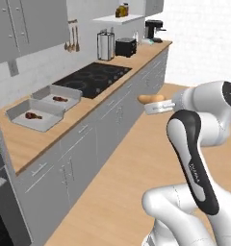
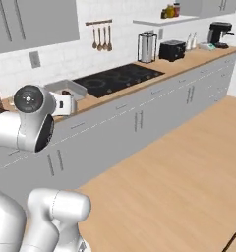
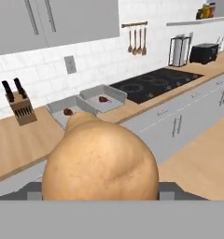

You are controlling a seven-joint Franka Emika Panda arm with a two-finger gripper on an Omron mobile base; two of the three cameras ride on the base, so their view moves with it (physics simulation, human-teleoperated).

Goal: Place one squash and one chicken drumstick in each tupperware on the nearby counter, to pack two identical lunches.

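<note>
Everything around me is evenly and softly lit, bright without a clear light source, and the pale tiles and cabinets look almost washed out. Shadows are faint; only the black stovetop (image 1: 93, 78) carries a dull sheen. My pictures are soft and low in detail: the squash (image 3: 101, 165) close before my hand camera looks smeared, and small far things blur.

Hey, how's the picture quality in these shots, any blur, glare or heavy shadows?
Left base view: even flat light, the tupperware casts only faint shadow. Right base view: soft, no glare on the stovetop. Hand view: the squash looms huge and slightly soft.
</note>
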